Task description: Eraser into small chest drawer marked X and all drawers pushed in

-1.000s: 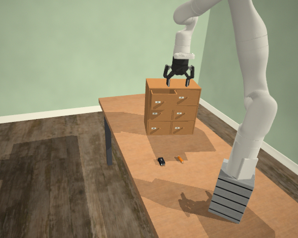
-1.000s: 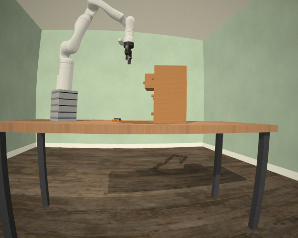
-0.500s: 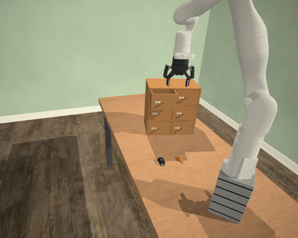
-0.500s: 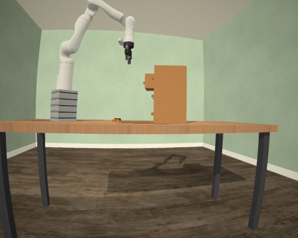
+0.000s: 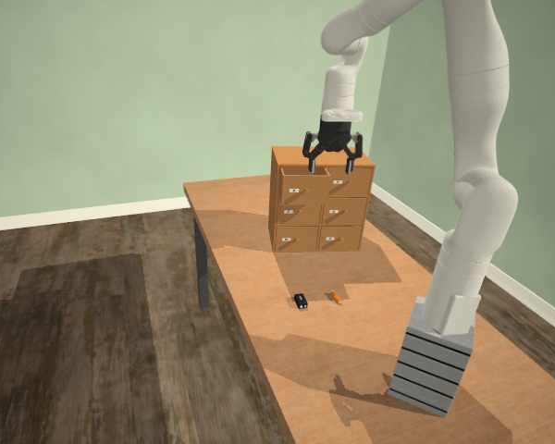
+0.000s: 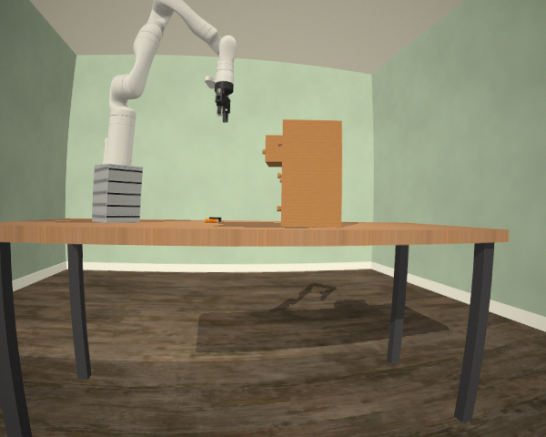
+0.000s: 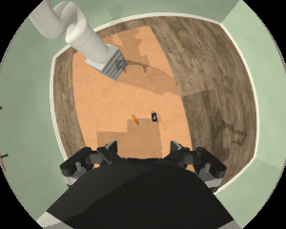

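Pincer (image 5: 331,165): black, two-fingered, on a white arm, pointing straight down, fingers spread to their widest, nothing held. Position: in the air, higher than the chest's top and out in front of its face, as the exterior view shows; well apart from the things on the worktop (image 5: 412,305). Chest (image 5: 321,201): small, wooden, six drawers in two columns of three, upright near the far end of the worktop, each drawer with a small label and knob; the marks on the labels are too small to read. Top-left drawer (image 5: 302,183): pulled part way out and level, its open tray visible from above; the other five drawers sit flush. Eraser (image 5: 301,300): small black block, lying on the worktop in front of the chest, between chest and arm base, well apart from both. Orange pencil-like item (image 5: 336,296): lying just beside the eraser, not touching it. Arm base (image 5: 433,367): grey ribbed block standing on the near part of the worktop.
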